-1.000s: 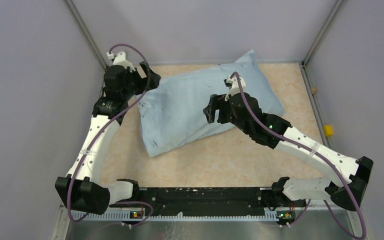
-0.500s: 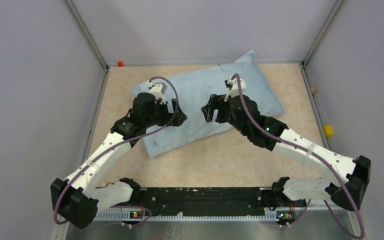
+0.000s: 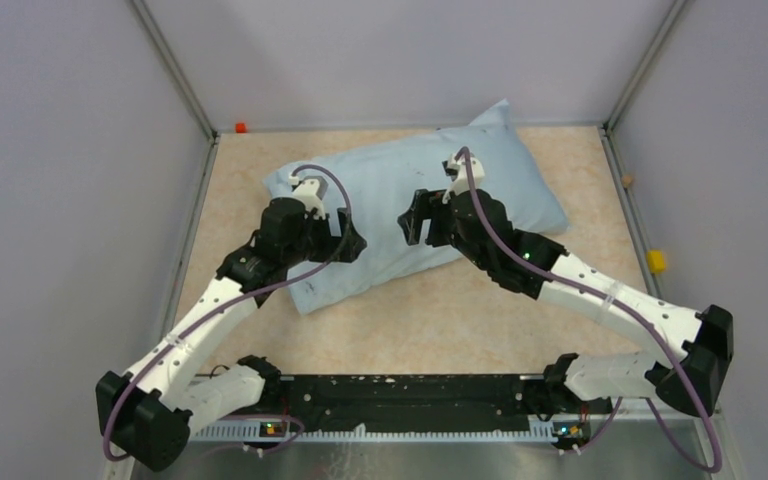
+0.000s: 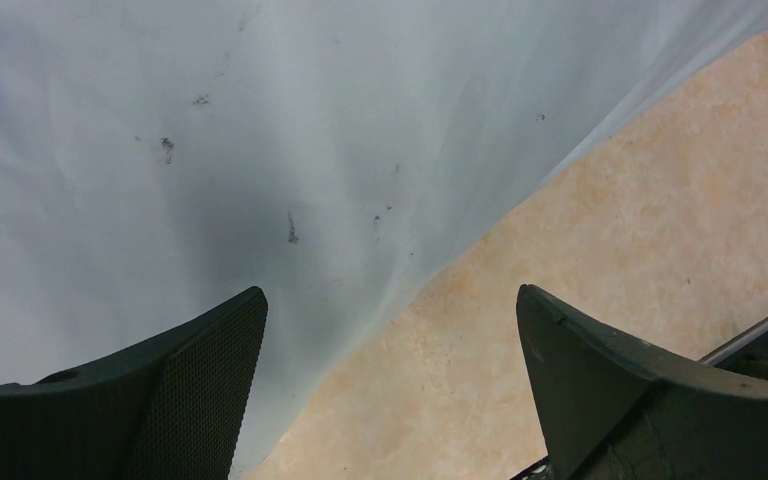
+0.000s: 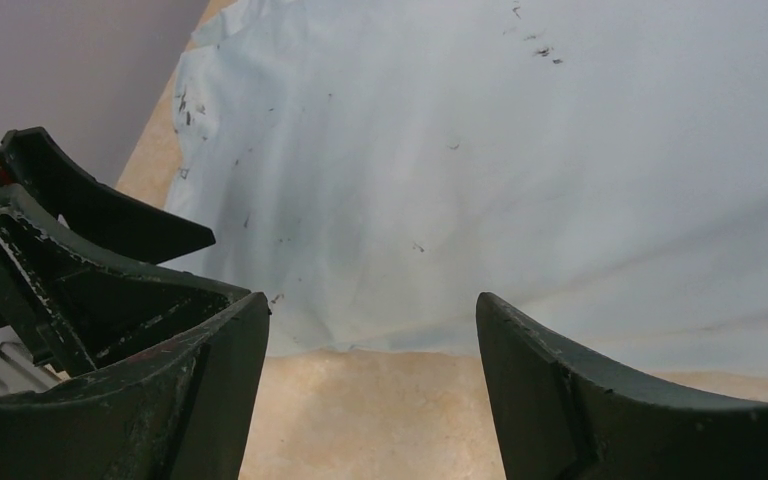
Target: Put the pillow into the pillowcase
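The light-blue pillowcase [image 3: 415, 205] lies plump and slanted across the far half of the table; it also fills the left wrist view [image 4: 260, 120] and the right wrist view [image 5: 510, 150]. No off-white pillow fabric shows; the pillow is hidden or out of view. My left gripper [image 3: 351, 240] is open and empty over the pillowcase's near edge, with bare table between its tips [image 4: 390, 330]. My right gripper [image 3: 412, 214] is open and empty just right of it, also above the near edge [image 5: 370, 330]. The left gripper's fingers [image 5: 90, 225] show in the right wrist view.
The beige table [image 3: 460, 320] is walled by grey panels on three sides. A small red piece [image 3: 241, 127] sits in the far left corner, a yellow piece [image 3: 656, 261] by the right wall. A black rail [image 3: 400, 392] runs along the near edge.
My left arm has swung from the pillowcase's far left corner to its near edge, close to the right gripper. The right arm has barely shifted. The pillowcase has not moved.
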`<state>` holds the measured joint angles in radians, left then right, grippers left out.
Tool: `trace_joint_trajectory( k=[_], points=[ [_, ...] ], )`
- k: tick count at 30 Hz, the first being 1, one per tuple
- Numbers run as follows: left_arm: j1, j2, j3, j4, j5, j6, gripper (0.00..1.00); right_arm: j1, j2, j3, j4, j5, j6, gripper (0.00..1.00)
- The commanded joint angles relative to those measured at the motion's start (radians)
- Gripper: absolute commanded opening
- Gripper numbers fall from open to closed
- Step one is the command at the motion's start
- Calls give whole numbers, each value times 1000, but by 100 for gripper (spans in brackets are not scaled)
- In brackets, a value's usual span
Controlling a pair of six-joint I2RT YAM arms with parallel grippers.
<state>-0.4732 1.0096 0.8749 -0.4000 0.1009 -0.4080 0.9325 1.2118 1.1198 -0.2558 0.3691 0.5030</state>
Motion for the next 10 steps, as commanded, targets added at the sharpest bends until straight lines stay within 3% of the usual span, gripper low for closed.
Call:
trace_joint_trajectory(
  k=[1,10],
  points=[
    [-1,-26,-23,33,-18,19,99,-11,-2,19,38,-11,17,75],
    [-2,-43,-34,39,-34,19,99,-12,10,37,30,-20,12,75]
  ],
)
